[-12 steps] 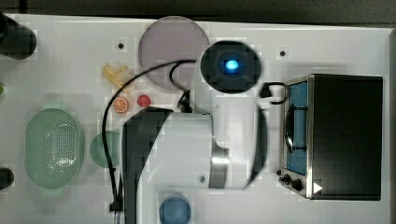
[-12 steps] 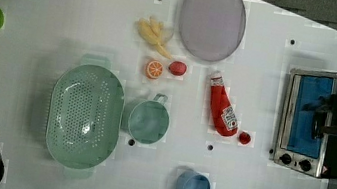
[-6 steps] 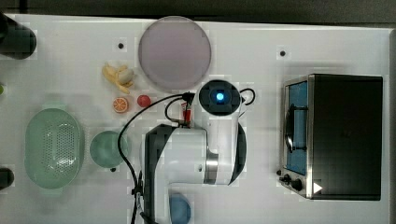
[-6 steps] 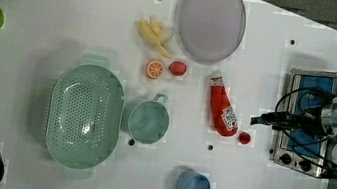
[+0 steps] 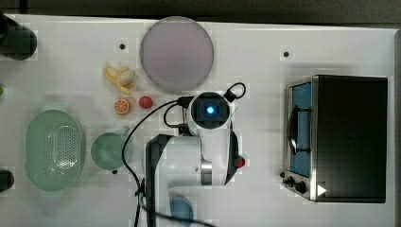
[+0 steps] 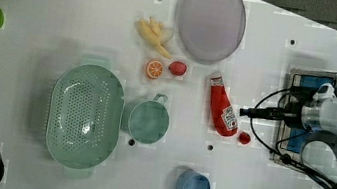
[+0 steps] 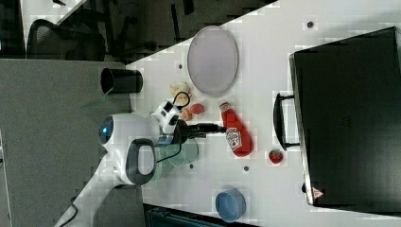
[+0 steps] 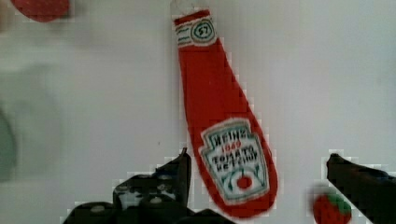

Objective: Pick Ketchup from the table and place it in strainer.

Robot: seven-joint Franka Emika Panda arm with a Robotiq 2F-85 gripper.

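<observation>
Hovering over the Ketchup point(image 8: 224, 126), the gripper point(image 8: 257, 165) holds its fingers point(image 8: 180, 170) spread wide, one on each side of the bottle's labelled end, nothing between them touching. Half a second ago in the left view the arm was farther toward the toaster oven point(image 6: 315, 96); now its dark tip reaches the bottle's base end, just beside it. In the top view the arm's body has slid toward the top view's bottom, uncovering more of the green cup point(image 5: 109, 150) and hiding the bottle beneath it.

Ketchup lies flat on the tabletop point(image 6: 68, 8), mid-tabletop, cap toward the grey plate point(image 6: 211, 20), unmoved against the earlier left view. Small strawberry point(image 6: 245, 138) sits just beside its base. Red fruit point(image 6: 177, 67) and orange slice point(image 6: 154, 68) rest between bottle and strainer side.

Strainer point(image 6: 85, 115) sits well apart from the bottle, toward the left view's left edge of the tabletop, same spot as before, with the green cup touching or nearly touching its rim. Blue cup point(image 6: 192, 188) near the left view's bottom edge.
</observation>
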